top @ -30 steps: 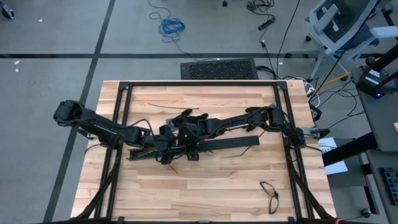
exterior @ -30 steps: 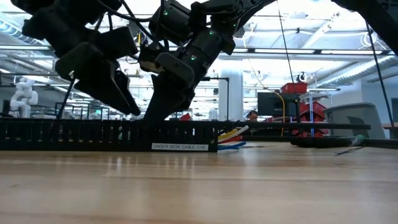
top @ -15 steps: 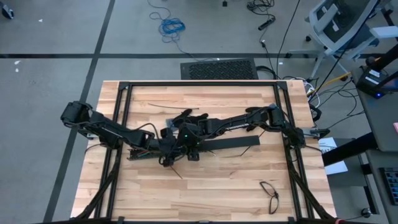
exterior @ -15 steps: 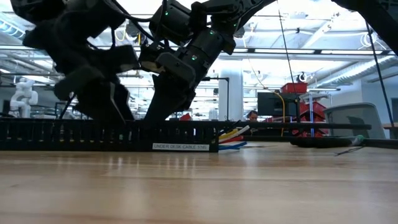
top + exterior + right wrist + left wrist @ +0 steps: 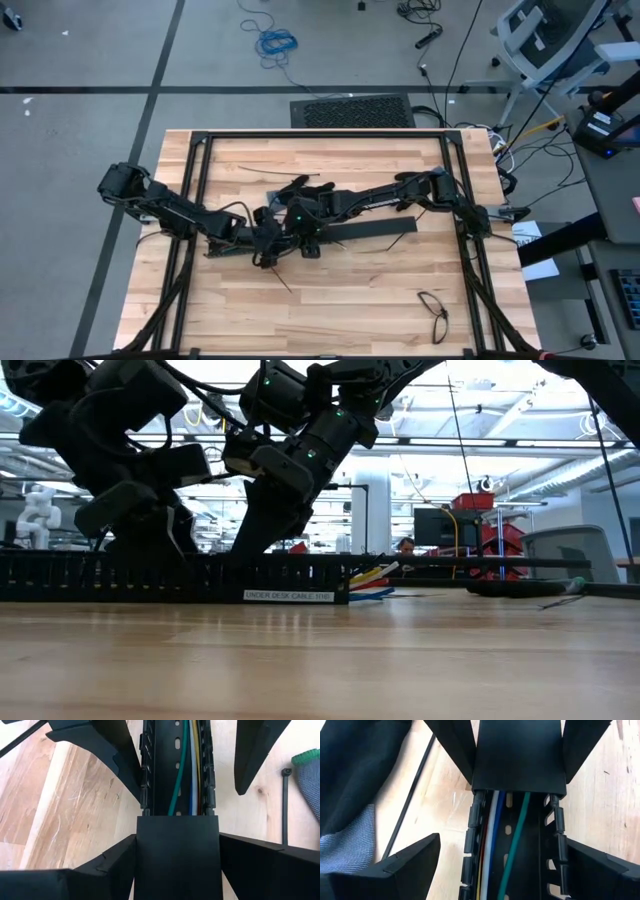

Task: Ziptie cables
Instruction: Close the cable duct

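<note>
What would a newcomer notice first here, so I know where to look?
Both arms meet mid-table over the black slotted tray, which lies across the wood. The left gripper and right gripper face each other along it, the left open and straddling its walls, the right gripping its cover. Inside the tray run the cables, green, white, blue and yellow, part hidden under a black cover.

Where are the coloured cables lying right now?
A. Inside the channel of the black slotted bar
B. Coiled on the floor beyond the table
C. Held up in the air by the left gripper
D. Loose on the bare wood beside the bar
A: both wrist views show the cables running along the inside of the black slotted bar, between its slotted walls, with the left gripper straddling it and the right gripper gripping its cover.
</note>
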`<state>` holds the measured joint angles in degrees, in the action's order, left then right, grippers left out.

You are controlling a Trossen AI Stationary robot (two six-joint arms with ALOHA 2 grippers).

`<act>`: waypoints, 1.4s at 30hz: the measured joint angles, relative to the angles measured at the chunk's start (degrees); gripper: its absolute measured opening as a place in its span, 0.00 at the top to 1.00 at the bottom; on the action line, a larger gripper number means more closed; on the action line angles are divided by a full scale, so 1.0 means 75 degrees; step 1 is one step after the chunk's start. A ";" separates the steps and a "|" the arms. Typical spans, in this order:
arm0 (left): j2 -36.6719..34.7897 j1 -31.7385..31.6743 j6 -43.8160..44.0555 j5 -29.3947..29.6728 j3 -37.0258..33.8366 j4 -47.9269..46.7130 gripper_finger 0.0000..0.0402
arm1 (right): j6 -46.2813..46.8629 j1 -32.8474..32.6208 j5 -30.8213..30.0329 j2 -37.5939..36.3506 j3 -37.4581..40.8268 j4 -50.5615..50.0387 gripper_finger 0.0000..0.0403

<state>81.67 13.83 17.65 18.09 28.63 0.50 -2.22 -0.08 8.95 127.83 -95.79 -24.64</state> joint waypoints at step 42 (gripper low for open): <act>-0.0542 0.0647 0.0469 0.1071 -0.0135 -0.0384 0.10 | -0.0180 0.0015 -0.0009 0.0142 -0.0022 0.0391 0.40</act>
<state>77.60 18.68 21.17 26.12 27.62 -2.38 -3.57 0.03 8.88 128.90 -95.95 -21.70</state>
